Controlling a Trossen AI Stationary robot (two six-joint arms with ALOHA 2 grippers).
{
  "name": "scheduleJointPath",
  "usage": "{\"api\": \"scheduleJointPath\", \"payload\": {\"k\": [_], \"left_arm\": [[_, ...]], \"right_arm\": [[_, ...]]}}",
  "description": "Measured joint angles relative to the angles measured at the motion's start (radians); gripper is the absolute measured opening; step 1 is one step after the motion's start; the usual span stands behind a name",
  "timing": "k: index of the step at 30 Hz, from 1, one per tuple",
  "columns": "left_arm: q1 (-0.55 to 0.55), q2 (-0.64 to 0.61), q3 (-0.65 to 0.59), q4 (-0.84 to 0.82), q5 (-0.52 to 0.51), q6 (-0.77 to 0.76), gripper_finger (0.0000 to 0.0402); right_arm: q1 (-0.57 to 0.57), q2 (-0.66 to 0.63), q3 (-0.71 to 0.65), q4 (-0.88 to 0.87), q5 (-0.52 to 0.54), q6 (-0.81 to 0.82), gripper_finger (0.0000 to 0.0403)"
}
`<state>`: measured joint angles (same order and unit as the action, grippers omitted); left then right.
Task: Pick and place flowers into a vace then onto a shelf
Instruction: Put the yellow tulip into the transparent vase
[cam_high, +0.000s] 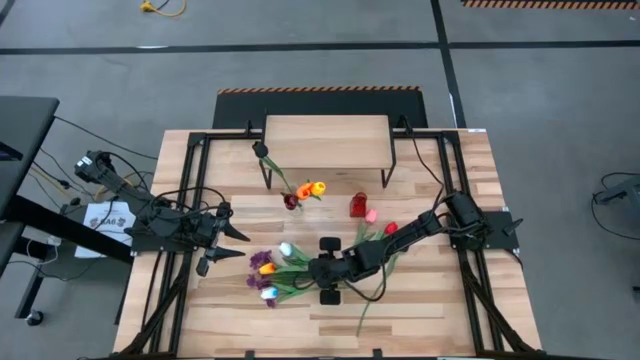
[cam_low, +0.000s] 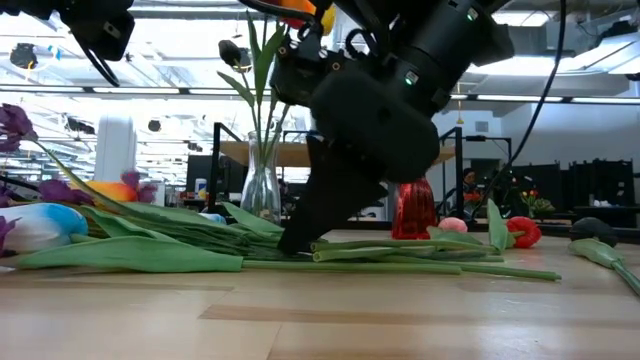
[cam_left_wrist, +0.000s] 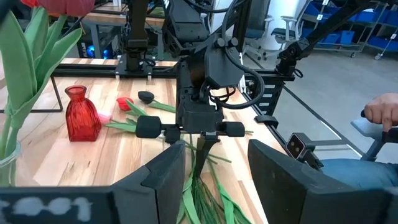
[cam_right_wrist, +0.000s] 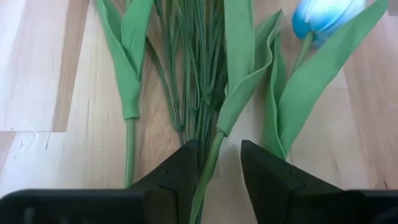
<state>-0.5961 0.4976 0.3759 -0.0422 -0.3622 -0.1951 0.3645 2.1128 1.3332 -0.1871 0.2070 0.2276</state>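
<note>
The flowers (cam_high: 280, 270) lie in a loose bunch on the tabletop (cam_high: 420, 320), heads toward the left arm's side, stems fanning toward the right arm. A blue-and-white tulip (cam_right_wrist: 323, 15) sits at the edge of the bunch, with purple sprigs (cam_low: 15, 125) beside it in the low view. A few more flowers already stand in a clear glass vase (cam_low: 260, 190) just in front of the shelf (cam_high: 326, 140), which sits at the tabletop's far edge. A red vase (cam_high: 358, 205) stands near it, with a pink head (cam_high: 371, 215) and a red head (cam_high: 391, 228) lying close by.

The right pincer (cam_right_wrist: 217, 165) is down at the stem ends of the bunch, its fingers narrowly apart with one green stem (cam_right_wrist: 208, 168) running between them; whether they press on it I cannot tell. From the low view its tip touches the stems at the tabletop.

The left pincer (cam_high: 235, 245) hovers off to the left of the bunch, pointing toward it, fingers partly open and holding nothing.

A person's hand (cam_left_wrist: 382, 112) shows beyond the tabletop's edge.
</note>
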Motion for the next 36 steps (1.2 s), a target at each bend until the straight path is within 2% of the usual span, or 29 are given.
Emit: {"api": "scheduleJointPath", "payload": {"k": [9, 15, 36], "left_arm": [[0.000, 0.000, 0.000, -0.005, 0.000, 0.000, 0.0164], [0.000, 0.000, 0.000, -0.012, 0.000, 0.000, 0.0164], [0.000, 0.000, 0.000, -0.013, 0.000, -0.001, 0.0164]], "right_arm": [[0.002, 0.000, 0.018, -0.029, 0.000, -0.018, 0.0130], [0.001, 0.000, 0.018, -0.028, 0.001, -0.018, 0.0120], [-0.001, 0.000, 0.020, -0.021, 0.003, -0.018, 0.0004]]}}
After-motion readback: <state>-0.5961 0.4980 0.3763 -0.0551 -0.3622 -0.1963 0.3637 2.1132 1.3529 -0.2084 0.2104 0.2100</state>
